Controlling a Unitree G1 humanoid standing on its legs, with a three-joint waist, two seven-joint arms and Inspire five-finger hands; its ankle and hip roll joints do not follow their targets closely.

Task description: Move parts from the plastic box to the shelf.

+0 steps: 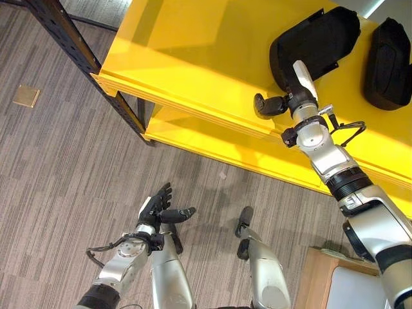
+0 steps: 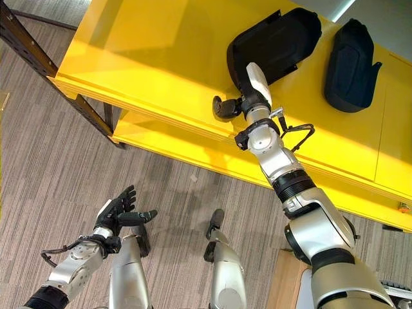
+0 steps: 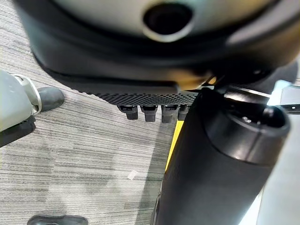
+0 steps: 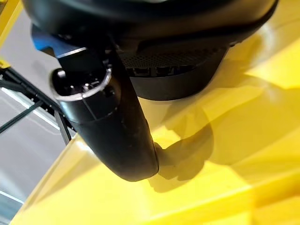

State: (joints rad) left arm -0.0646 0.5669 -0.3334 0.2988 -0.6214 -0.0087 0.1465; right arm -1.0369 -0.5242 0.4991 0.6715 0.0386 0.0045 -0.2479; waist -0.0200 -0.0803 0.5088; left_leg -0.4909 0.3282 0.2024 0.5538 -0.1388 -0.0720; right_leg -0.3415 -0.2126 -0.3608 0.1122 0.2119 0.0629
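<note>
Two black parts lie on the yellow shelf (image 1: 193,45). Left hand (image 1: 156,209) hangs low over the grey carpet (image 1: 58,167), fingers spread and holding nothing. Right hand (image 1: 291,96) rests on the shelf against the nearer part (image 1: 318,42) (its fingers are open, not gripping); the second part (image 1: 388,58) lies just beside, farther right.

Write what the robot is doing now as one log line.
right hand: on black part, yellow shelf | left hand: open, low | second part: shelved

Grey striped carpet floor (image 1: 77,161) — small tan plate (image 1: 26,96) on it.
</note>
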